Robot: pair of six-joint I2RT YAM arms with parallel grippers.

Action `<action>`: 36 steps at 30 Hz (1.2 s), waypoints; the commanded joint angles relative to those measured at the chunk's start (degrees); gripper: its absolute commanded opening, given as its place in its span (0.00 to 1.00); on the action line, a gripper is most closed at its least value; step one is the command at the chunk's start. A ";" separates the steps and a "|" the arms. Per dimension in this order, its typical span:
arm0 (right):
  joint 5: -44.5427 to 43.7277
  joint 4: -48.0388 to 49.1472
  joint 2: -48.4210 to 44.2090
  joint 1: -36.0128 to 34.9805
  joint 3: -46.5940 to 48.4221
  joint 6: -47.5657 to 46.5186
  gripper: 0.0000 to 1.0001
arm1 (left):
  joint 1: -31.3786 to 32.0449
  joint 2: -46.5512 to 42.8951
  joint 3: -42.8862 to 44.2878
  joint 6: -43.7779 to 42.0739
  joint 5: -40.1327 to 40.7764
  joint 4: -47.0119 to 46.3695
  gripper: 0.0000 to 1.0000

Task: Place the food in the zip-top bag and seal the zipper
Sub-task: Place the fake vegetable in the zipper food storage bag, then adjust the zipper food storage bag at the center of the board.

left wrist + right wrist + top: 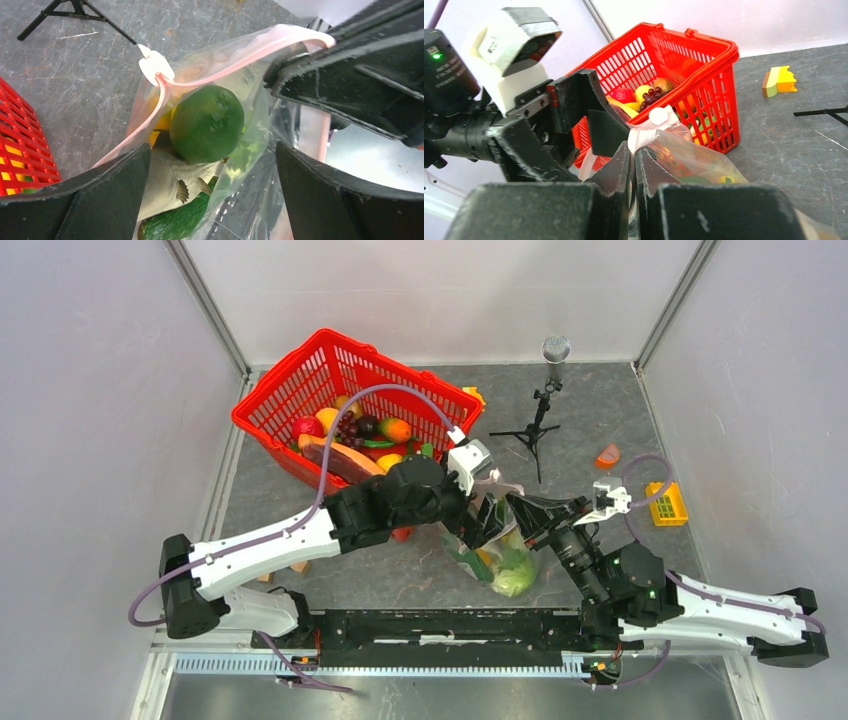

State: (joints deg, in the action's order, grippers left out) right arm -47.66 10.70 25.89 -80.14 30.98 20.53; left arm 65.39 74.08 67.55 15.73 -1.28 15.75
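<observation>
Green food pc: sat inside zip-top bag, atop other pcs.
Bag: stood on table betw. arms, near red basket.
L gripper: jaws wide over bag mouth.
R gripper: pinched shut on bag rim.

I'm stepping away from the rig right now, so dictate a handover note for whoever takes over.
Left gripper: open over the bag's mouth, holding nothing.
Right gripper: shut on the zip-top bag at its rim, holding it up.
Done: green round fruit, toy fish and other pieces are in the bag.
To do: zipper is open; more food is in the red basket and an orange slice lies on the table. Load, then seal.
</observation>
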 commanded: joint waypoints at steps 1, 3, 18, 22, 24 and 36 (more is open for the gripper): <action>-3.91 4.94 -2.24 -0.28 -0.36 0.47 0.09 | 0.47 -3.86 3.40 -2.21 -3.43 -3.55 1.00; -3.97 6.05 -3.24 -0.27 -1.18 -1.33 0.09 | 0.46 -5.17 3.89 -2.65 -4.79 -3.44 1.00; -21.72 -8.38 -15.04 -0.28 -2.60 0.18 0.08 | 0.42 -22.28 -2.81 -7.02 22.44 1.54 1.00; -21.08 -19.82 -10.21 -0.28 1.27 6.31 0.09 | 0.36 -21.36 -2.77 -6.44 24.14 3.85 1.00; -17.32 -14.30 -10.56 -0.28 0.75 1.93 0.09 | 0.42 -20.39 -2.63 -5.90 22.37 3.88 1.00; -14.55 -7.56 -14.24 -0.26 -2.71 2.07 0.10 | 0.39 -14.46 -0.13 -2.04 4.15 7.54 1.00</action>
State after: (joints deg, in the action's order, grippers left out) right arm -63.11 -0.51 13.19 -80.14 29.61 21.76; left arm 65.63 59.77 65.32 11.88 10.41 23.99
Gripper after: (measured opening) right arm 0.095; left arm 0.994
